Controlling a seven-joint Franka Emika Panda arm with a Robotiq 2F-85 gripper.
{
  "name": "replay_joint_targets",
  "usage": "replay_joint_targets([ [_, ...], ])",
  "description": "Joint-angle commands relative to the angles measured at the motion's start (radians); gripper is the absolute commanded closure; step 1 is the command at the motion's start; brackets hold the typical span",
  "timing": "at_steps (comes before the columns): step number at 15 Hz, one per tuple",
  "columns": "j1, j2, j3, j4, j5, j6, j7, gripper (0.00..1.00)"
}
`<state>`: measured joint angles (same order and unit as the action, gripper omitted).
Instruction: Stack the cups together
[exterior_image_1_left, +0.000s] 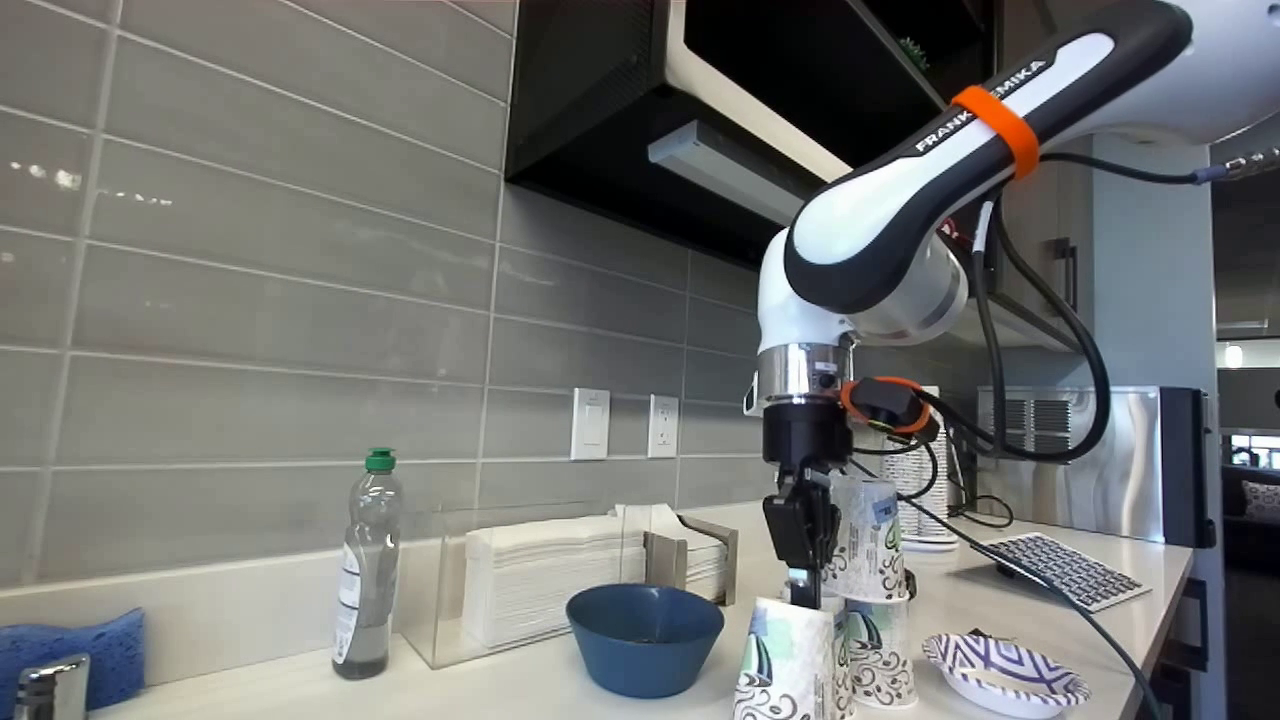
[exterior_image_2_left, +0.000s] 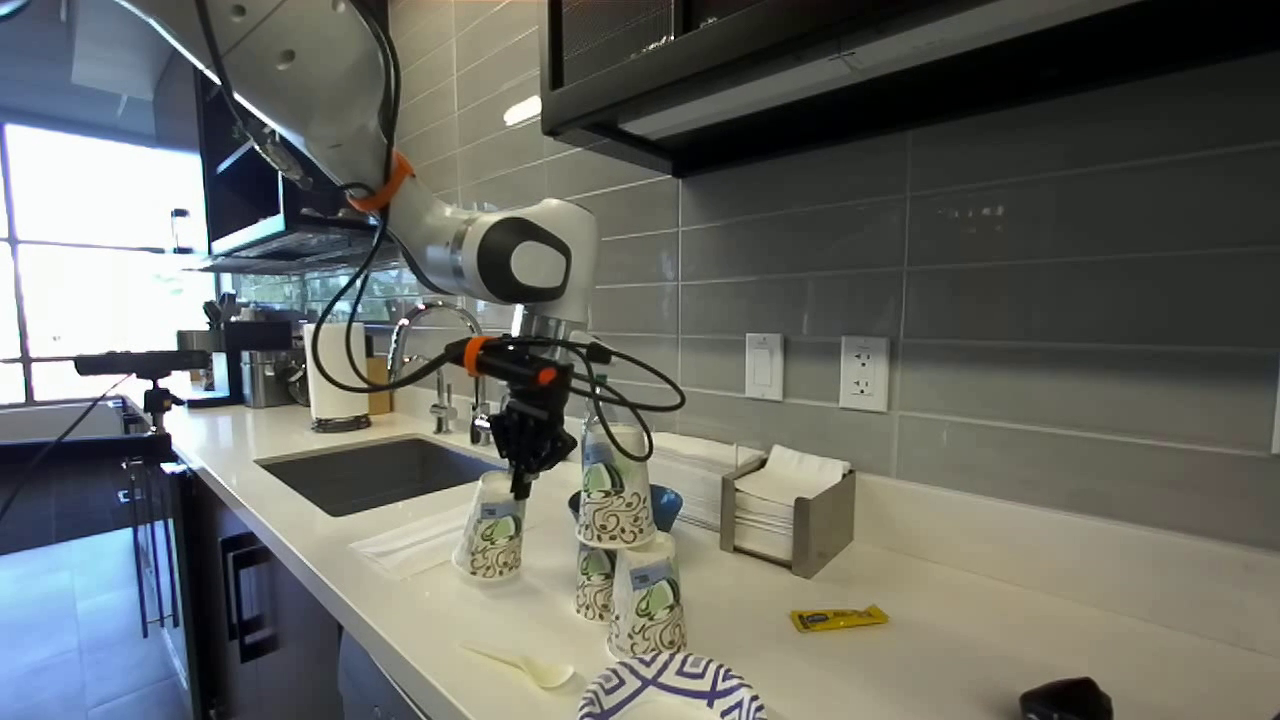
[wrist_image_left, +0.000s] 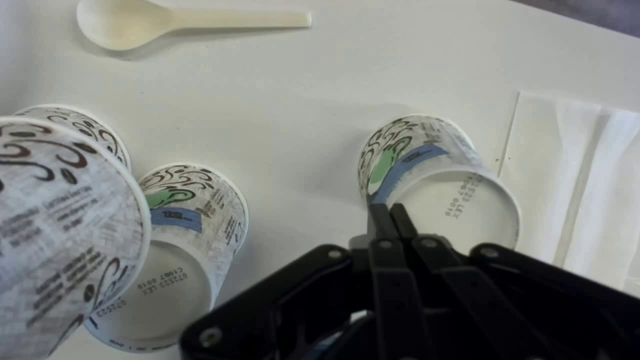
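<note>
Two white patterned cups stand upside down close together, a front cup (exterior_image_2_left: 648, 602) and a rear cup (exterior_image_2_left: 593, 588). An upper cup (exterior_image_2_left: 616, 490) rests upside down on them and shows large at the left of the wrist view (wrist_image_left: 55, 235). A separate upside-down cup (exterior_image_2_left: 493, 540) is apart from them, leaning slightly. My gripper (wrist_image_left: 391, 207) is shut on the base rim of this separate cup (wrist_image_left: 465, 200), one finger outside and one inside the rim. Its lower edge is at or very near the counter; I cannot tell if it touches.
A blue bowl (exterior_image_1_left: 645, 640) stands behind the cups. A patterned plate (exterior_image_2_left: 665, 690) and a spoon (exterior_image_2_left: 525, 664) lie near them. Flat white napkins (wrist_image_left: 570, 185) lie beside the separate cup. A soap bottle (exterior_image_1_left: 368, 570), napkin holder (exterior_image_2_left: 825, 520) and sink (exterior_image_2_left: 385, 475) are around.
</note>
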<state>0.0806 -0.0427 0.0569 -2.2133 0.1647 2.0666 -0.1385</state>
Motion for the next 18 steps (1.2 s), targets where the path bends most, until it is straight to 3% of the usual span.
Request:
replay_joint_targets([
  [1,-0.006,-0.053,0.004,0.003,-0.063,-0.037,0.057,1.0],
  [9,-0.013,-0.166,0.009,0.052,-0.186,-0.107,0.175,1.0],
  [18,-0.025,-0.317,0.052,0.207,-0.329,-0.327,0.326,1.0],
])
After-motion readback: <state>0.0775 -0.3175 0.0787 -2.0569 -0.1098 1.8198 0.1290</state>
